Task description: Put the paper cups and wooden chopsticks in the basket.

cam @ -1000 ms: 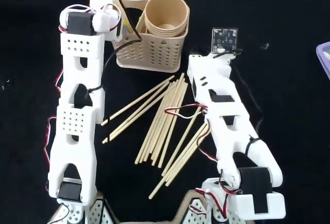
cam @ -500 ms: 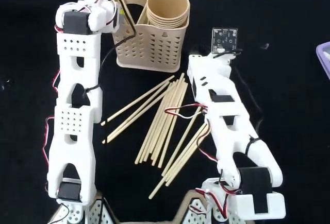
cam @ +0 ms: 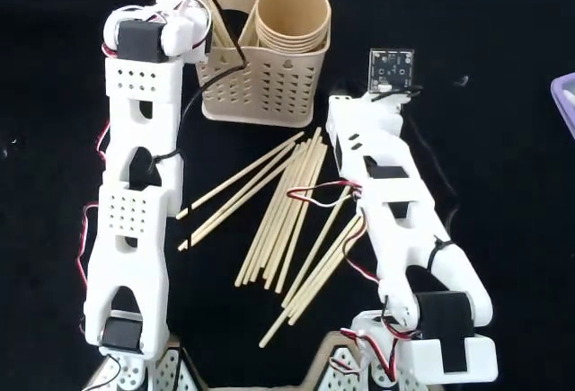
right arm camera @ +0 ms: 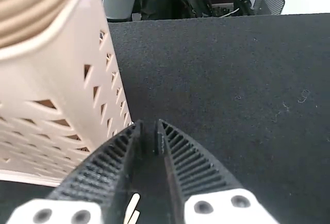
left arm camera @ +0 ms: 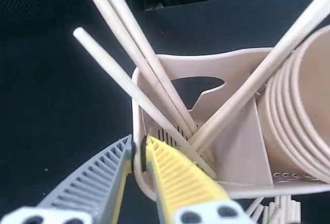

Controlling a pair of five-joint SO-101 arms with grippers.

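Your left gripper [left arm camera: 139, 145] is pinched shut on the basket [left arm camera: 170, 60] rim; your right gripper [right arm camera: 148, 129] is resting beside it, likewise closed.

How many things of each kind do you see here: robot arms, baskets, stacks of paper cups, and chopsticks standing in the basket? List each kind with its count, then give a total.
Robot arms: 2 (left arm, right arm)
Basket: 1
Stack of paper cups: 1
Chopsticks standing in the basket: 5
Total: 9
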